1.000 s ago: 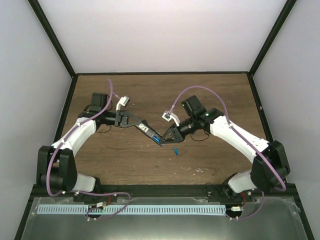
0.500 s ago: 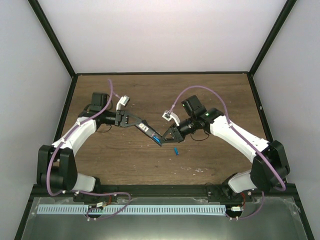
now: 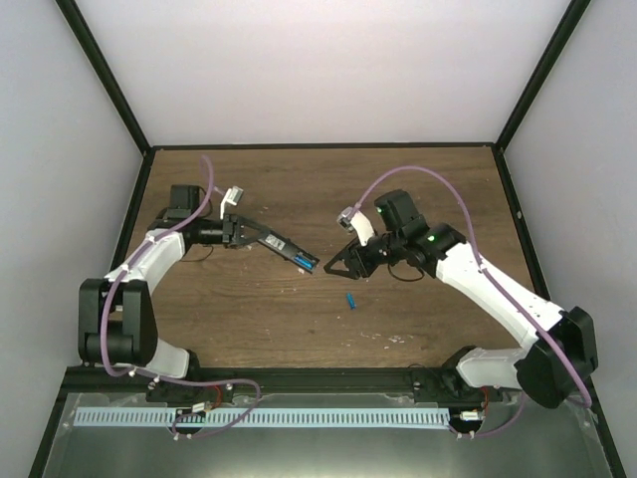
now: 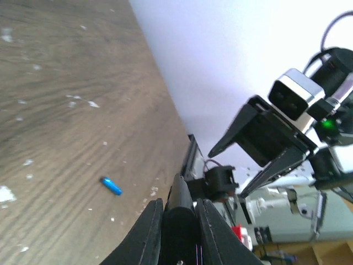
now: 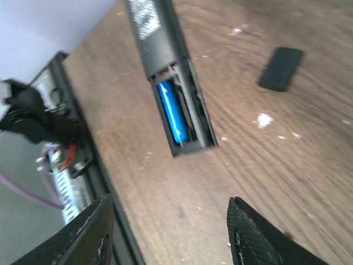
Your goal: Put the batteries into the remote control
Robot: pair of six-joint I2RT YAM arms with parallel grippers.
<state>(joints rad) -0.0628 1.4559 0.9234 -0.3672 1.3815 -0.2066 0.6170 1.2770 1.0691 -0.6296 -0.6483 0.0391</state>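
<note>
With one battery (image 5: 174, 113) seated in the remote control (image 3: 299, 258) that the left gripper (image 3: 267, 240) clamps, the right gripper (image 3: 338, 267), spread and empty, should next fetch the loose battery (image 3: 351, 299) near its tips.

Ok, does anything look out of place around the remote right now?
Nothing damaged. The remote control, held by the left end effector, has its compartment open with one battery seated and the other slot empty. The second battery lies loose on the table, the black cover off to one side.
</note>
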